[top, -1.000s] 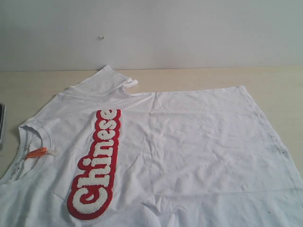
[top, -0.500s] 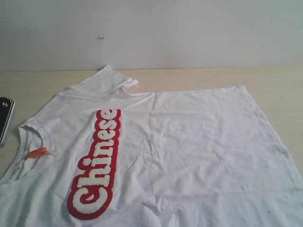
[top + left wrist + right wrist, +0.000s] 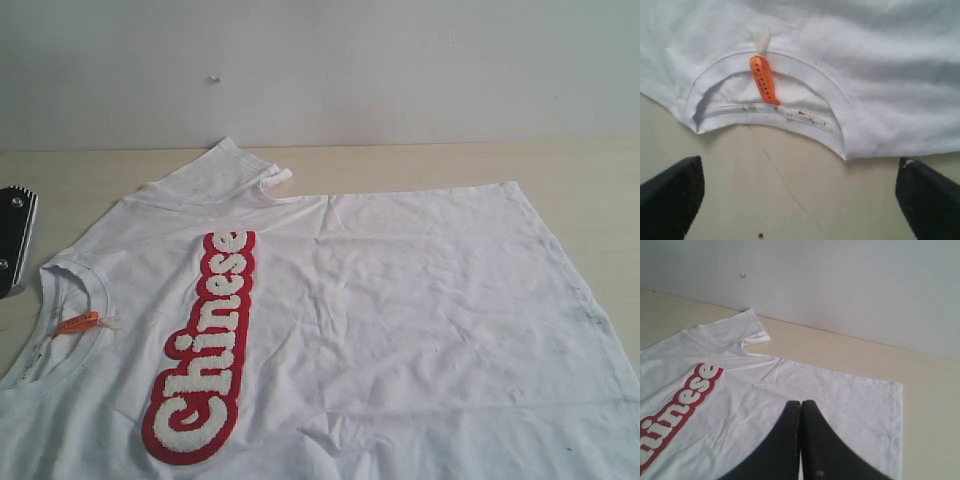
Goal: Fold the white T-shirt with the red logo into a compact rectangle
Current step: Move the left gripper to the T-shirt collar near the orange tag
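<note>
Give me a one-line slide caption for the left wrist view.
Left gripper open over the table, facing the collar of the white T-shirt with its orange neck tag.

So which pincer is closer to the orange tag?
Left. The left pincer, open, sits over the bare table just off the collar, the tag right ahead. The right pincer, shut, is over the shirt's plain half, far from the collar.

L pincer [image 3: 799,172] & R pincer [image 3: 801,407]: matte blk tapered wedges, rounded edges
</note>
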You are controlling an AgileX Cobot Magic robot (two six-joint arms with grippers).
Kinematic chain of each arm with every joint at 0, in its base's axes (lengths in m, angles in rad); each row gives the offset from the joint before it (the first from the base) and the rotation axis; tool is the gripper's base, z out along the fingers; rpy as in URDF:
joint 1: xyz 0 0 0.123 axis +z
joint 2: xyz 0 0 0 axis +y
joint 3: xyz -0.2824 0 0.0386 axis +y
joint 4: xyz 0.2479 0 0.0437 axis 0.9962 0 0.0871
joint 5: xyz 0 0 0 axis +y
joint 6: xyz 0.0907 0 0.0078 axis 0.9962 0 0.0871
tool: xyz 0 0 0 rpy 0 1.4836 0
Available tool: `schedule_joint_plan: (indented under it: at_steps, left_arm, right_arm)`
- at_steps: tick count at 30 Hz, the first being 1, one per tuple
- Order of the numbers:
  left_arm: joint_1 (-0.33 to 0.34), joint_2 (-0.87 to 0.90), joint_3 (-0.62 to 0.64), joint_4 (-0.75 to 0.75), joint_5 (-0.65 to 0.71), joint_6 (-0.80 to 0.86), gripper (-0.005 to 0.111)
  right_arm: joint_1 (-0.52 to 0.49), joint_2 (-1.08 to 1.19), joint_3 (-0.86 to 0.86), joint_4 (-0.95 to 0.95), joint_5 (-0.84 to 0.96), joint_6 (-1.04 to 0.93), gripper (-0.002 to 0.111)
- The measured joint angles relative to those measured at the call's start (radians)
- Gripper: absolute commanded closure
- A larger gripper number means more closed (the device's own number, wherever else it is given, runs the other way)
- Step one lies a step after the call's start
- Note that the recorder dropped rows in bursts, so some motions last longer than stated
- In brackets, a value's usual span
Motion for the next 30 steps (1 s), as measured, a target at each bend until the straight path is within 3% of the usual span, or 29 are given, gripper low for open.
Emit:
schedule_joint_plan:
  at_steps: [9, 17, 26, 30]
  left_arm:
    - [0.002, 0.105, -0.045, -0.002, -0.037, 0.074, 0.002]
    - [0.007, 0.301, -0.228, -0.007, 0.157, 0.193, 0.002]
    - [0.151, 0.458, -0.302, -0.116, 0.160, 0.311, 0.002]
    - [0.176, 0.499, -0.302, -0.171, 0.126, 0.375, 0.002]
  right_arm:
    - [0.000, 0.000, 0.000, 0.000, 0.000, 0.000, 0.108]
    - [0.000, 0.000, 0.000, 0.000, 0.000, 0.000, 0.108]
    - [0.000, 0.000, 0.000, 0.002, 0.002, 0.000, 0.108]
    - [0.000, 0.000, 0.000, 0.004, 0.004, 0.000, 0.108]
